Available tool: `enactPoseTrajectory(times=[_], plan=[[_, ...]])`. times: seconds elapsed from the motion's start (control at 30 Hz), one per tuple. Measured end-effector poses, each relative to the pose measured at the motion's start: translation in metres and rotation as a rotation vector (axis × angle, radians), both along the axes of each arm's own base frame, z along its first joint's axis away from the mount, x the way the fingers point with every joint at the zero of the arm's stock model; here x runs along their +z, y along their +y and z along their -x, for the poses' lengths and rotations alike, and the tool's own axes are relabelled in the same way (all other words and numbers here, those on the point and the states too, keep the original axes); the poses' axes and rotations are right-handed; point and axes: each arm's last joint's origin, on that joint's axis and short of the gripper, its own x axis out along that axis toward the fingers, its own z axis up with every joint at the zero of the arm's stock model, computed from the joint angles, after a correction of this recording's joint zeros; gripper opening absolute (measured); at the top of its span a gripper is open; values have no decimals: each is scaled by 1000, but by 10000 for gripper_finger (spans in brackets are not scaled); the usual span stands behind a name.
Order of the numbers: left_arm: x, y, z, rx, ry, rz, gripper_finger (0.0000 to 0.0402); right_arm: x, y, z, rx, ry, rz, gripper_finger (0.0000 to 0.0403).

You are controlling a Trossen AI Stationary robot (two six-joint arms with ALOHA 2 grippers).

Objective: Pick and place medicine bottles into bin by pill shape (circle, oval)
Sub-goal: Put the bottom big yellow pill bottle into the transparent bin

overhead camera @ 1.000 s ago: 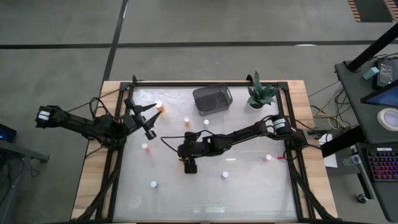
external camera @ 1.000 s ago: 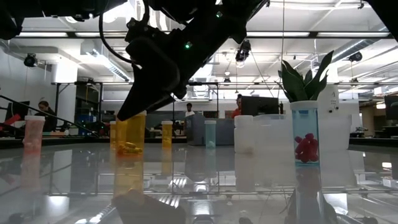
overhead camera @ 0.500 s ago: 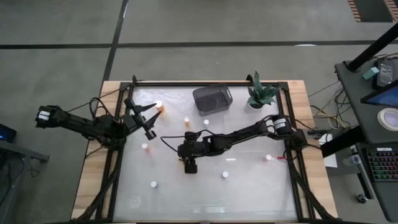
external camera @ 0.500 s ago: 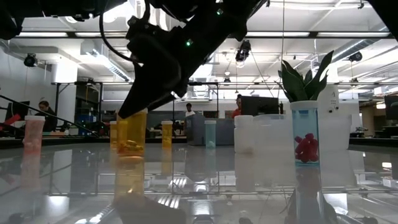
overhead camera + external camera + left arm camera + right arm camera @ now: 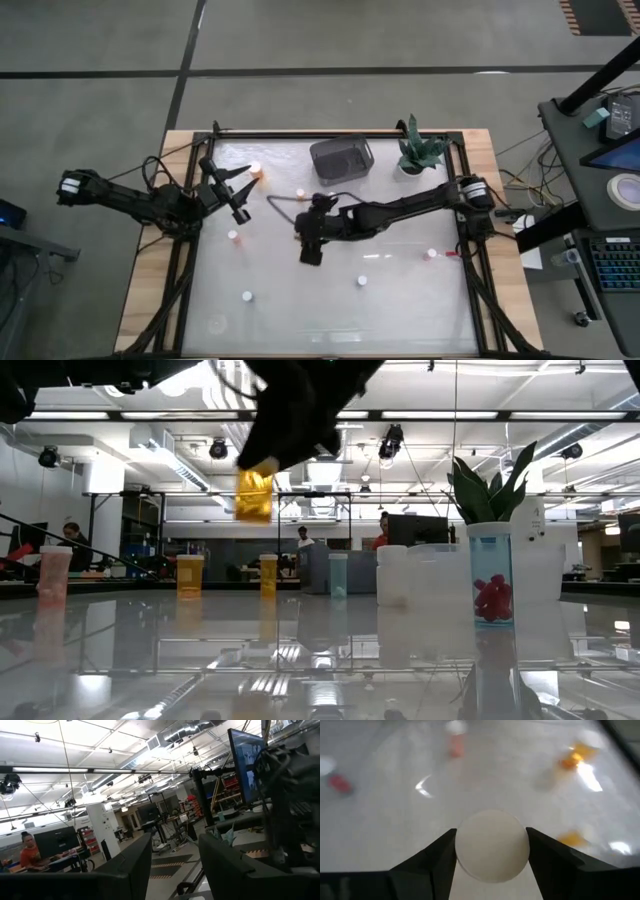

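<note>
My right gripper (image 5: pixel 311 252) is over the middle of the table, shut on an orange medicine bottle (image 5: pixel 254 494) with a white cap (image 5: pixel 492 852). The bottle hangs well above the table. My left gripper (image 5: pixel 243 192) waits open and empty near the far left, beside an orange bottle (image 5: pixel 257 171) standing on its base. Other small bottles stand on the table: one at the left (image 5: pixel 233 236), one at the near left (image 5: pixel 246 296), one in the near middle (image 5: pixel 362 282), one at the right (image 5: pixel 432 254) and one beyond my right gripper (image 5: pixel 299 193). My right gripper pinches the bottle at its white cap (image 5: pixel 465 855), one finger on each side. The fingers come from above, slanting about halfway between straight down and level. The bottle hangs about upright below them, lifted clear of the table; its top is hidden by the gripper in the low view.
A dark bin (image 5: pixel 342 158) stands at the far middle. A green potted plant (image 5: pixel 420 150) stands at the far right. A black frame runs along the table's edges (image 5: pixel 200 262). In the low view a bottle with red pills (image 5: pixel 490 582) stands at the right.
My right gripper has gone up and a little toward the table's far edge, still shut on the orange bottle. The bottle, which stood on the table, now hangs lifted clear of it.
</note>
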Motion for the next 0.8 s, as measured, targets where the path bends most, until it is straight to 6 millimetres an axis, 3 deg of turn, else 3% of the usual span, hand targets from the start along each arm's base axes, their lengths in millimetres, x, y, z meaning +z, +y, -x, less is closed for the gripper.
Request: enactPoseTrajectory(times=[0.2,0.47,0.6,0.8], plan=[[0,0,0,-2,-2,5,148,30,-17,24,-234,-10,-107,210],[0,0,0,-3,-1,5,148,50,-26,68,-575,-5,-48,210],[0,0,0,-2,-1,4,148,49,-30,90,-664,-17,-57,210],[1,0,1,0,-5,0,148,29,-37,131,-781,-28,-89,210]])
